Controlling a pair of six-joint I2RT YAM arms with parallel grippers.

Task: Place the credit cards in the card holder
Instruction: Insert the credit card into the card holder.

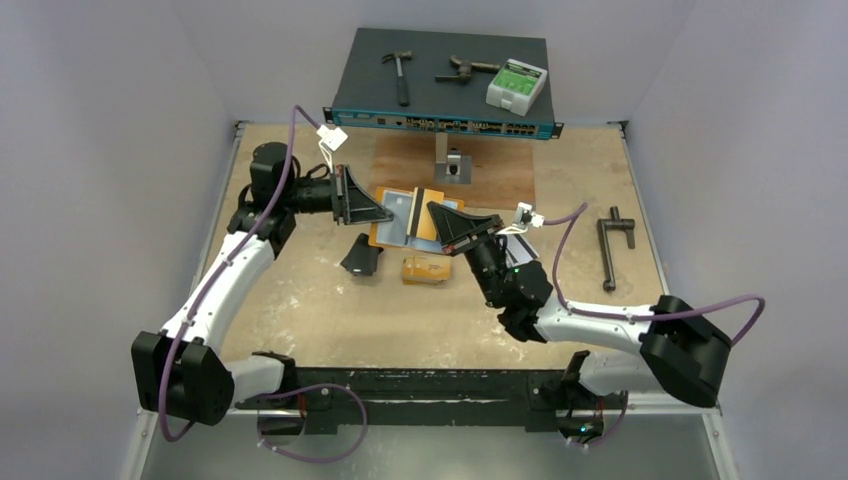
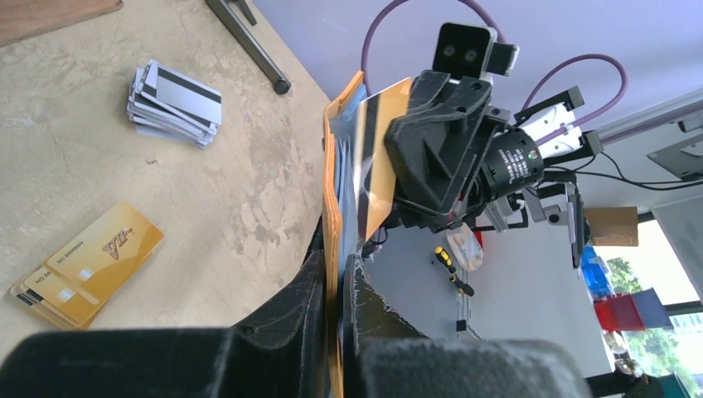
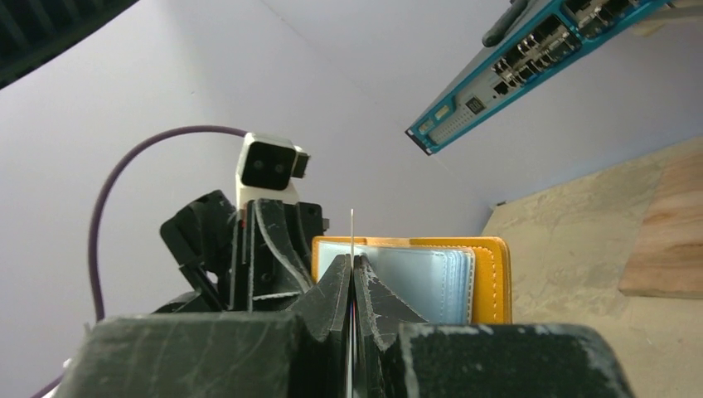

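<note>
Misalignment threatens: the right gripper [image 3: 352,286], pinching a credit card [image 3: 351,232] edge-on, could miss a sleeve [image 3: 414,282] and jam against the card holder [image 3: 493,282], which the left gripper [image 2: 336,278] clamps by its edge at mid-table.

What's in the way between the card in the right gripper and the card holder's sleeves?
Nothing visible. The right gripper pinches the card edge-on right at the clear sleeves of the open card holder, which the left gripper holds by one edge. Whether the card has entered a slot cannot be told.
</note>
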